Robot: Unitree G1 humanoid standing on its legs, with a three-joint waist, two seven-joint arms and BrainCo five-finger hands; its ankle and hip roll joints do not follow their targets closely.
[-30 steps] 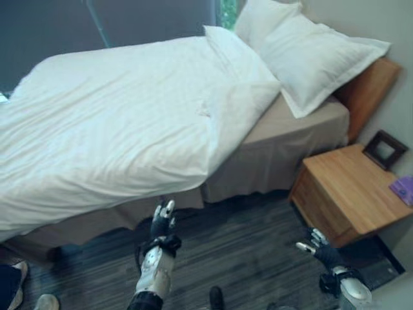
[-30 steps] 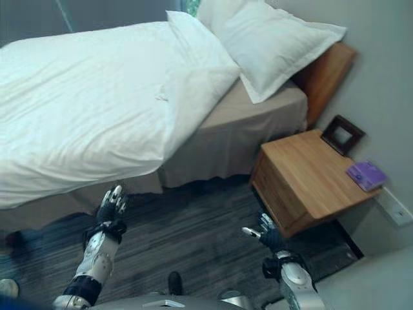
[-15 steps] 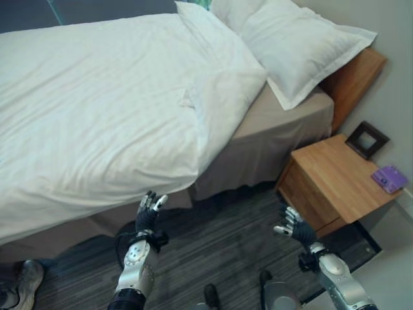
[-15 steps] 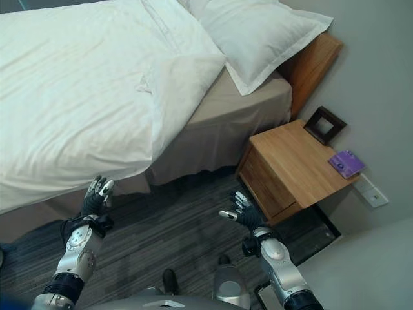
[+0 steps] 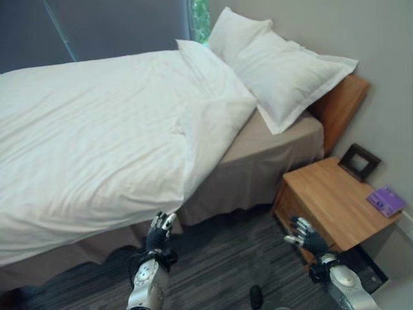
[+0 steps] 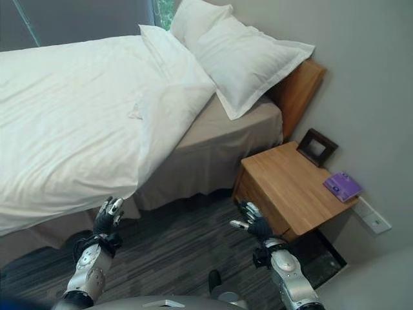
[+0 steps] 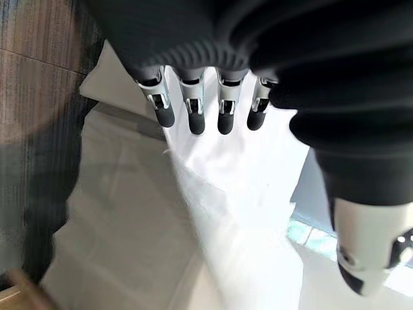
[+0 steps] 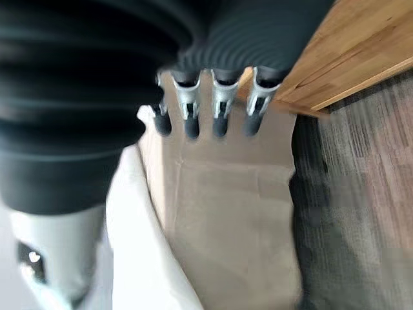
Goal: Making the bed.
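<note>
Here my left hand [image 5: 158,235] and right hand [image 5: 308,237] hover over the floor, fingers straight, holding nothing. The rumpled white duvet [image 5: 97,135] hangs off the bed beside the wooden nightstand [image 5: 332,200].

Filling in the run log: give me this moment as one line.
left robot hand: open, low by duvet edge | right robot hand: open, beside nightstand | pillows: at headboard

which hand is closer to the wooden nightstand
Right. The right hand hangs open just in front of the nightstand, at its front corner. The left hand is open across the floor, below the duvet's overhanging edge.
</note>
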